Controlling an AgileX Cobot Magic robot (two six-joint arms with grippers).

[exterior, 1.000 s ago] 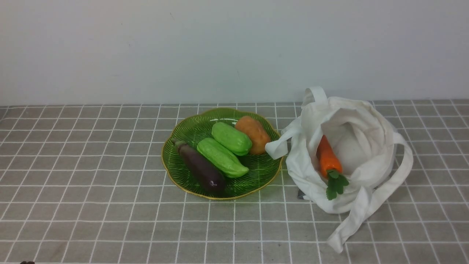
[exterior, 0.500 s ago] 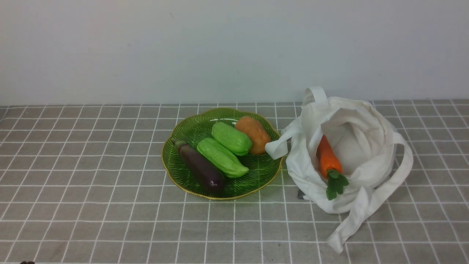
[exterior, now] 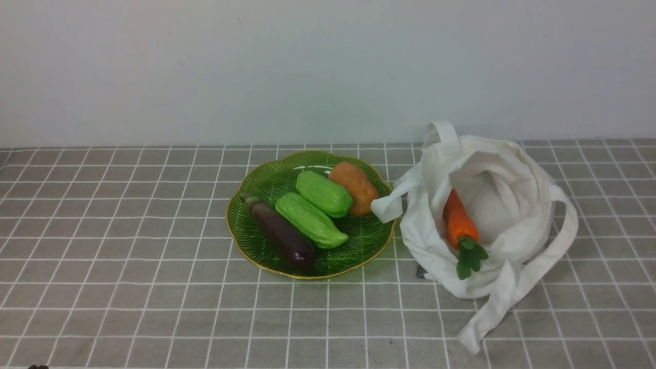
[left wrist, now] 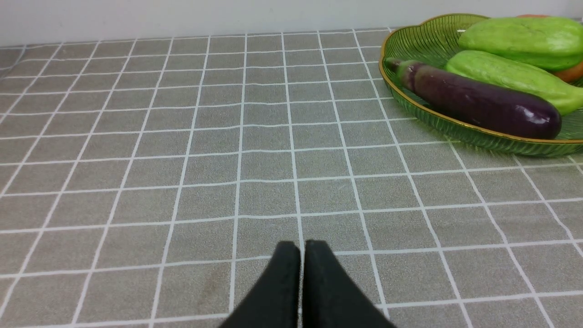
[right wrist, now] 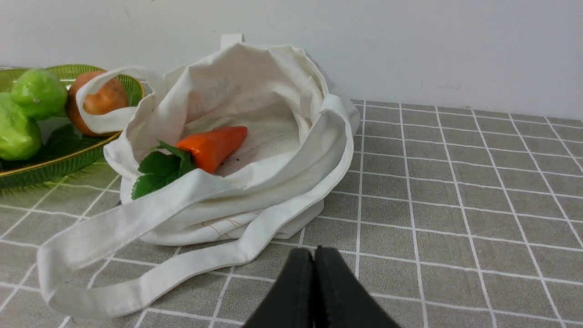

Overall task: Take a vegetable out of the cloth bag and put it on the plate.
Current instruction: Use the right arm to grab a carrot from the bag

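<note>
The orange carrot (exterior: pixel 457 219) with green leaves lies in the open white cloth bag (exterior: pixel 505 241) on the right; it also shows in the right wrist view (right wrist: pixel 213 145) inside the bag (right wrist: pixel 273 95). The green plate (exterior: pixel 253 187) sits left of the bag, its rim also in the left wrist view (left wrist: pixel 460 127). My left gripper (left wrist: pixel 303 248) is shut and empty over bare cloth, apart from the plate. My right gripper (right wrist: pixel 314 255) is shut and empty, just short of the bag's strap (right wrist: pixel 136 291). Neither gripper shows in the front view.
On the plate lie a purple eggplant (exterior: pixel 282 236), two green gourds (exterior: pixel 310 219) and an orange-brown potato (exterior: pixel 354 187). A grey checked tablecloth (exterior: pixel 128 230) covers the table. A white wall (exterior: pixel 307 66) stands behind. A bag strap (exterior: pixel 392 202) drapes toward the plate.
</note>
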